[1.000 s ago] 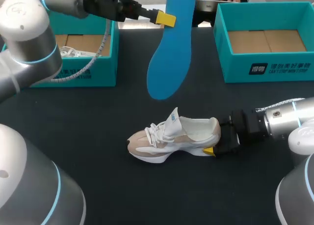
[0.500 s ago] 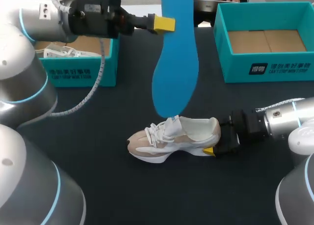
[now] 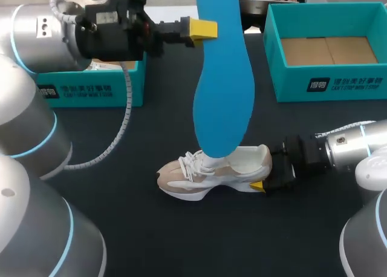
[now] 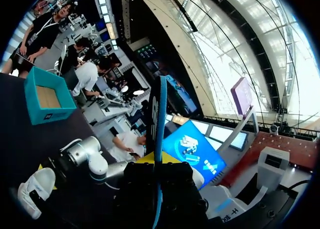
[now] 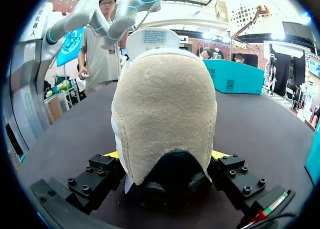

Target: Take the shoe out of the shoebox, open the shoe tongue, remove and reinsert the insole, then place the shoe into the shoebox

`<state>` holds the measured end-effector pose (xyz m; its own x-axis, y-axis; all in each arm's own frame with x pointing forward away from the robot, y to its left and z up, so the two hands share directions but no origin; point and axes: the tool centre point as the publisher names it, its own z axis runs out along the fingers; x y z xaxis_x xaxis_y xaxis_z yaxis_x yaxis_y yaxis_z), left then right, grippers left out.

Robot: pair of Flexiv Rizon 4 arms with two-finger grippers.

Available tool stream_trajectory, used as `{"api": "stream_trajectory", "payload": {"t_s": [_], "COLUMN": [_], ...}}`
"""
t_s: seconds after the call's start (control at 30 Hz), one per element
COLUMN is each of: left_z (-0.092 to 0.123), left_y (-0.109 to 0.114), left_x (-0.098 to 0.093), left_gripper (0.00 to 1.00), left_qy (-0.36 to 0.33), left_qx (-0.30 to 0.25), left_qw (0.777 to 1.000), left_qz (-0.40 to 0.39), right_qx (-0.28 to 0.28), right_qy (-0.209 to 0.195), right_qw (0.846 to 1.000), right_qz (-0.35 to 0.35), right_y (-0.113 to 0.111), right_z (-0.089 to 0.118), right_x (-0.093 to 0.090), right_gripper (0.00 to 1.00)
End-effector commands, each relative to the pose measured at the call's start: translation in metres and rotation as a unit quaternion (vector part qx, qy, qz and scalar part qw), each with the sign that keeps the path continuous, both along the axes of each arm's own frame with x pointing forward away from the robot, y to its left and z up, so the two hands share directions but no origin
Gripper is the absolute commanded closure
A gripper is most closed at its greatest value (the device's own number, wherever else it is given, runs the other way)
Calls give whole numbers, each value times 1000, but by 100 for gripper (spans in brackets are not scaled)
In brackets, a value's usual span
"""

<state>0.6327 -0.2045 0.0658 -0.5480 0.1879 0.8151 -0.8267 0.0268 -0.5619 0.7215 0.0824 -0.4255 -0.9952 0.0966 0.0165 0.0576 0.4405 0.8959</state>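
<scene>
Dark tabletop (image 3: 121,186) noted, with two teal boxes along its far edge: left shoebox (image 3: 91,92) in the upper left of the frame, partly hidden by the left arm, and right shoebox (image 3: 326,83) in the upper right, its cardboard floor visible.

Shoe (image 3: 214,171) is seen at centre frame, lower half, outside both boxes. It stands upright on its sole, toe toward frame left, heel toward frame right. White and beige upper, laces loose.

Right gripper (image 3: 266,183) is entered from the right edge, low over the table. Its fingers are pressed on the heel from both sides; in the right wrist view the heel fills the space between the yellow tips (image 5: 165,156).

Left gripper (image 3: 202,29) is held high, upper centre. Blue insole (image 3: 222,77) is pinched near its upper end and hangs nearly vertical. In the left wrist view the insole (image 4: 159,119) is seen edge-on between the fingers.

The insole's lower end overlaps the shoe's opening in the head view; contact cannot be judged.
</scene>
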Motion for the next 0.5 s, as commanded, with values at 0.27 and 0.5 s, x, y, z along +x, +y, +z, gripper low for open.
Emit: {"api": "stream_trajectory", "payload": {"t_s": [0.27,0.5], "left_z": [-13,-20], "left_y": [-4,-6], "left_x": [-33,-46], "left_gripper": [100,100], "left_qy": [57,77], "left_qx": [-24,-19], "left_qw": [998,995], "left_qz": [-29,-58], "right_qx": [-2,-2], "right_qy": [1,1], "right_qw": [1000,1000], "right_qz": [0,0], "right_y": [2,2], "right_z": [-4,-4], "right_x": [2,2], "right_gripper": [100,100]}}
